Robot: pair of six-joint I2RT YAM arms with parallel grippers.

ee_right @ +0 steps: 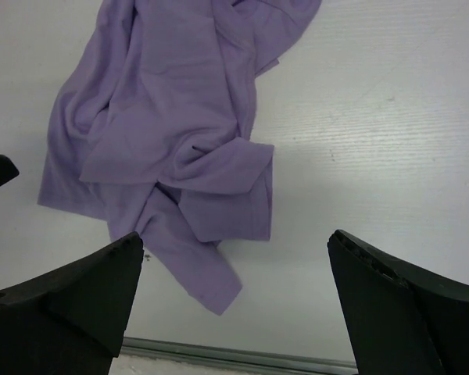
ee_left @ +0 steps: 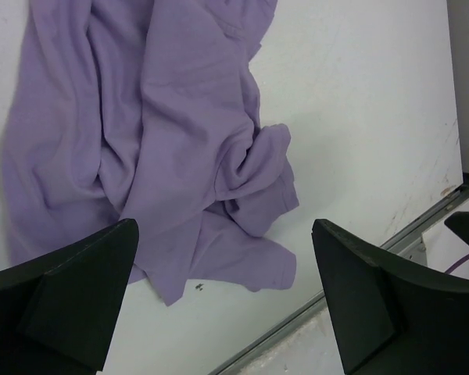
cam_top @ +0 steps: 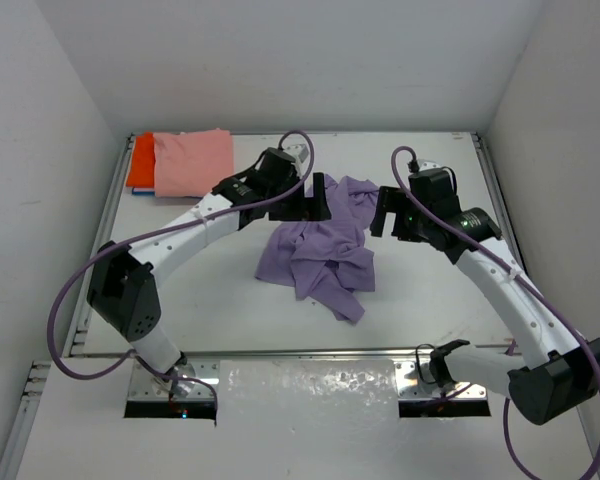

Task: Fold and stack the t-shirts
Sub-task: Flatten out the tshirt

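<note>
Lavender t-shirt (cam_top: 318, 245): crumpled and unfolded at the centre of the counter (cam_top: 230, 300). Salmon-pink t-shirt (cam_top: 192, 162): folded flat at the far left corner, lying on the orange-red t-shirt (cam_top: 140, 160). Only a strip of the orange-red one shows, so its fold cannot be confirmed. Left tool (ee_left: 223, 225): above the lavender shirt's far left edge, fingers spread wide, holding nothing. Right tool (ee_right: 236, 237): just off the shirt's far right edge, likewise spread and empty. Neither appears to touch the cloth.
</note>
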